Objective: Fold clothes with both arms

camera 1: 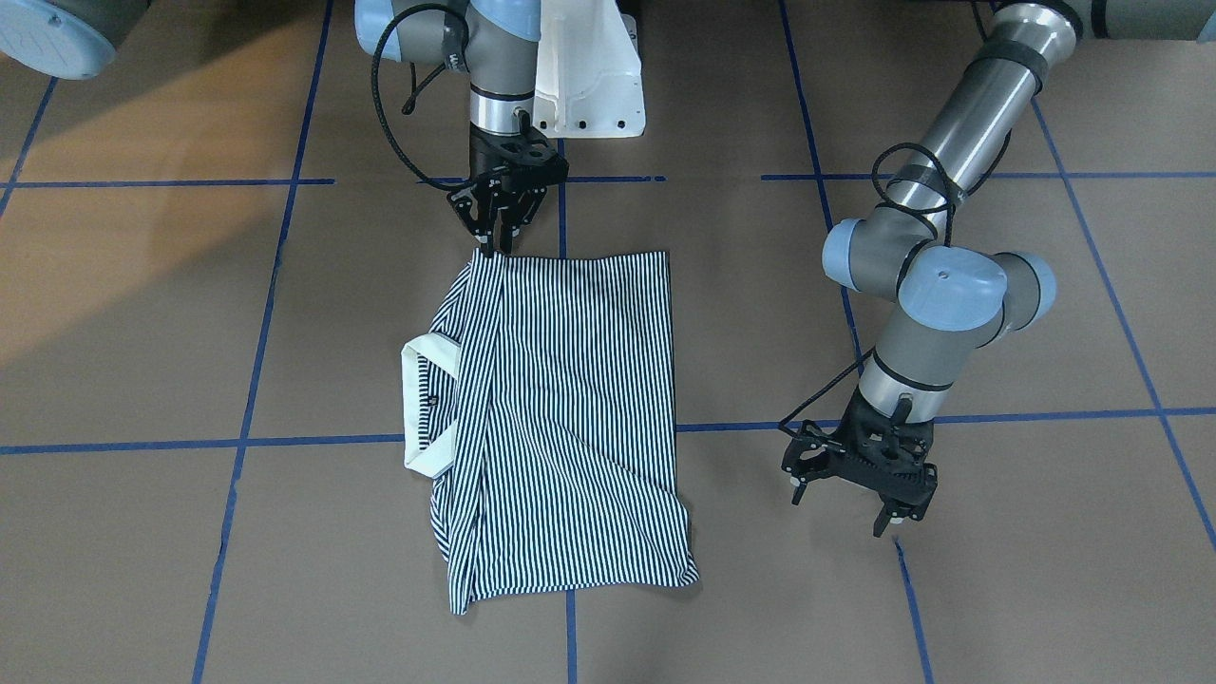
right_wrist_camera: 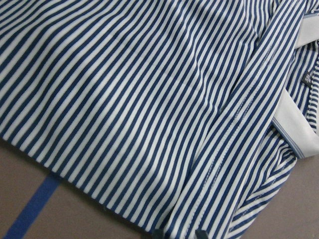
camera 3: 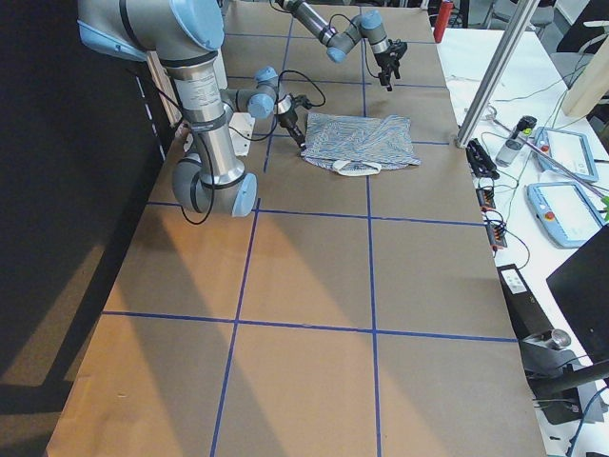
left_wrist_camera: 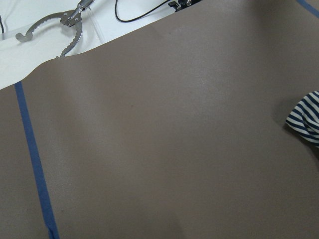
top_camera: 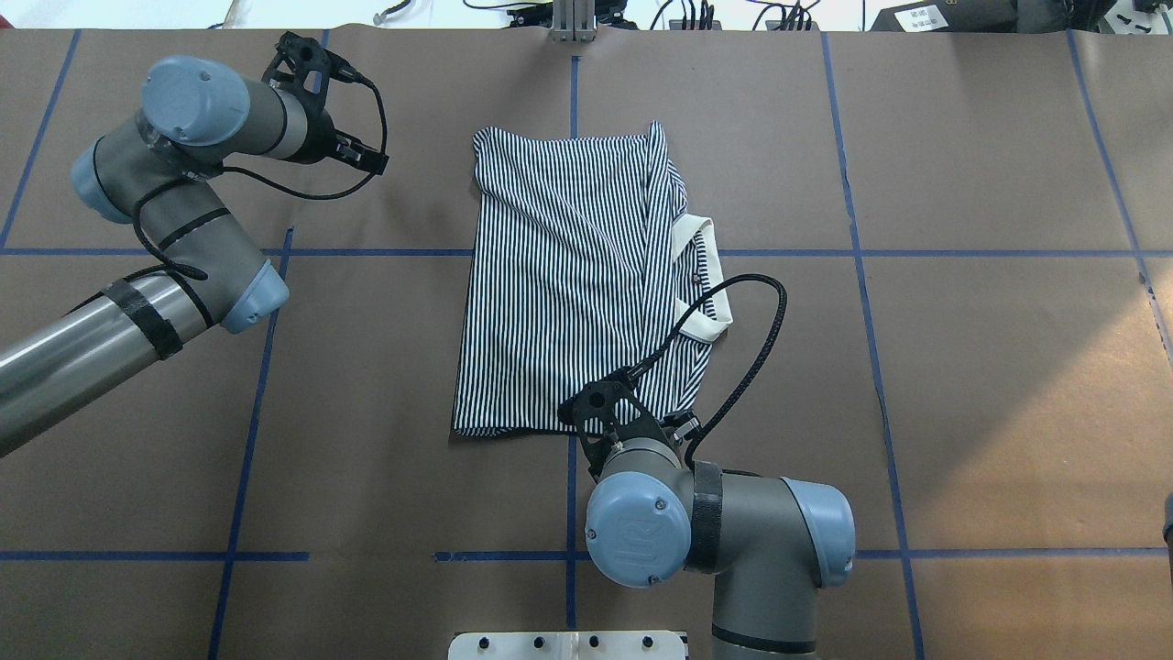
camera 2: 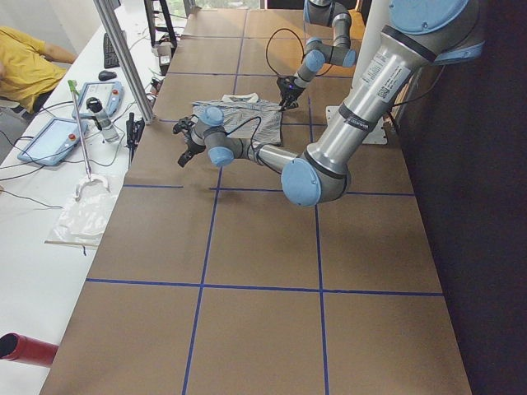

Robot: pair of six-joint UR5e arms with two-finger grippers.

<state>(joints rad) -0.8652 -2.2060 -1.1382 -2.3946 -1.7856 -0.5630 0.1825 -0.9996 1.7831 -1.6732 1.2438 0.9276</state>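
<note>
**Nearest the right wrist lens:** the fingertips (right_wrist_camera: 201, 234) of the right gripper (camera 1: 502, 245) are drawn narrow and set on the near right corner of the striped polo shirt (camera 1: 570, 408). Whether cloth is pinched between them you cannot tell.

**Shirt:** it lies mid-table as a rough rectangle. Its cream collar (camera 1: 425, 408) juts to the robot's right, and its far hem is rumpled.

**Left gripper:** the left gripper (camera 1: 843, 511) hangs spread wide over the bare brown paper (camera 1: 1045, 332), well apart from the shirt on the robot's left.

**Step in hand:** probably a two-corner pick-up.
- Seat the right tips past the hem so that every layer is caught.
- Bring the left gripper to the near left corner.
- Raise both evenly.

**Surroundings:**
- The right arm's black cable (top_camera: 781, 321) loops by the collar's edge in the overhead view and could snag.
- The white pedestal base (camera 1: 589, 95) stands just behind the right gripper.
- Metal tongs (left_wrist_camera: 65, 25) lie beyond the far table edge.
</note>
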